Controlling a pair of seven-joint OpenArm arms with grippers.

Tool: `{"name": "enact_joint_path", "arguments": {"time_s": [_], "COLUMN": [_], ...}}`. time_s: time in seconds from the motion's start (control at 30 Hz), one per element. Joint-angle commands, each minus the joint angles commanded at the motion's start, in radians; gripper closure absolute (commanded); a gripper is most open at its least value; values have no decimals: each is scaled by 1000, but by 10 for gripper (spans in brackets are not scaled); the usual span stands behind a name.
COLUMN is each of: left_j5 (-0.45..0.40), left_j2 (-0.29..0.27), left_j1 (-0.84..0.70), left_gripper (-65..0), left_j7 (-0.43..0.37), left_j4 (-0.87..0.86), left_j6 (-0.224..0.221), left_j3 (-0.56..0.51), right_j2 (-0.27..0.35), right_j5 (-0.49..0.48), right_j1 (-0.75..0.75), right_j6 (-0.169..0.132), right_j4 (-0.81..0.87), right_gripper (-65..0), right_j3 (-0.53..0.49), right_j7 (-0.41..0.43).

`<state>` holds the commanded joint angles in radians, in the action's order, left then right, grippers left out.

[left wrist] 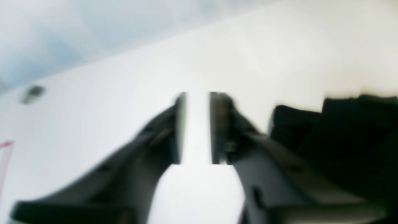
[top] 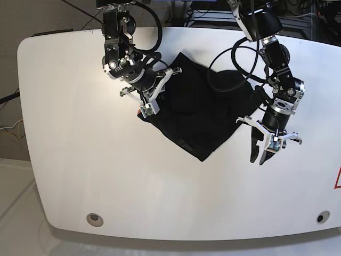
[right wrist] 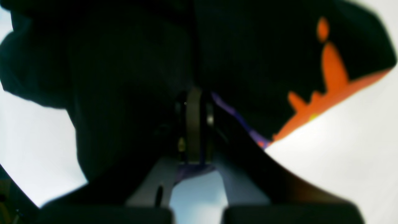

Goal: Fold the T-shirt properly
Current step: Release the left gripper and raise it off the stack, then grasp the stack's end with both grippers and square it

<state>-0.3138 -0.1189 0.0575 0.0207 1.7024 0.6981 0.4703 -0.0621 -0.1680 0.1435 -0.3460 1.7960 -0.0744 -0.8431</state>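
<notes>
Cloth fills most of the right wrist view: the T-shirt (right wrist: 130, 62), black and bunched, lies on the table beneath the right gripper (right wrist: 194, 124), whose jaws are pressed together with a fold of the fabric pinched between them. An orange print (right wrist: 329, 81) runs along the shirt's edge on the right of that view, with a strip of purple beside it near the jaws; the picture is blurred, so the exact shape of the print cannot be made out.

In the base view the T-shirt (top: 197, 114) lies crumpled in a rough diamond on the far middle of the white table (top: 80, 160), one corner pointing toward the near edge. The right gripper (top: 145, 108) sits at the shirt's left corner, gripping the cloth there. The left gripper (top: 262, 154) is just off the shirt's right corner, over bare table, its two fingers pointing down toward the near side.

The left wrist view shows the left gripper (left wrist: 197, 124) with its jaws spread slightly, white table visible in the gap and nothing held between them. The black shirt (left wrist: 342, 133) lies just to the right of the fingers (left wrist: 220, 127), apparently not touching them, though the blur makes this uncertain.

Two small round fittings (top: 95, 217) are set in the table's near corners, and a red mark (top: 338, 178) shows at its right edge.
</notes>
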Motion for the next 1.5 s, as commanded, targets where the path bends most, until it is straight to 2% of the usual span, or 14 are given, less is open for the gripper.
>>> {"name": "enact_joint_path", "arguments": {"time_s": [0.13,0.3,0.37,0.43,0.57,0.67,0.77,0.83,0.9,1.0,1.03,1.13,1.2,1.5], "left_j5": [-3,3,5,5,23,60,112,150,189,236,245,278,307,376], "left_j2": [-38,-38,-38,-38,-38,-38,-38,-38,-38,-38,-38,-38,-38,-38], "left_j1": [-29,-106,-144,-183,-278,-336,-391,-423,-450,-485,-491,-517,-542,-606], "left_gripper": [-279,-279,-279,-279,-279,-278,-271,-237,-170,-18,0,-4,0,0], "left_j7": [11,81,117,141,192,219,242,259,278,324,334,370,379,379], "left_j4": [80,161,183,199,235,244,245,245,244,239,239,238,238,235], "left_j6": [0,0,0,0,0,0,0,0,0,0,0,0,0,-2], "left_j3": [31,26,8,-6,-54,-77,-89,-92,-103,-127,-133,-166,-198,-318], "right_j2": [0,0,2,2,2,2,2,5,6,8,8,17,18,40], "right_j5": [-3,0,0,0,0,0,0,0,2,2,2,2,2,3], "right_j1": [-9,-31,-44,-58,-86,-98,-110,-127,-141,-161,-167,-189,-209,-259], "right_j6": [0,0,0,0,2,2,2,2,2,2,2,2,2,2], "right_j4": [38,86,100,110,143,152,152,146,137,112,104,80,55,-63], "right_gripper": [0,0,-28,-81,-266,-369,-414,-408,-389,-331,-306,-166,-1,0], "right_j3": [0,0,0,2,2,2,2,2,2,2,2,2,2,3], "right_j7": [0,0,-9,-25,-51,-54,-54,-54,-54,-54,-54,-54,-54,-48]}}
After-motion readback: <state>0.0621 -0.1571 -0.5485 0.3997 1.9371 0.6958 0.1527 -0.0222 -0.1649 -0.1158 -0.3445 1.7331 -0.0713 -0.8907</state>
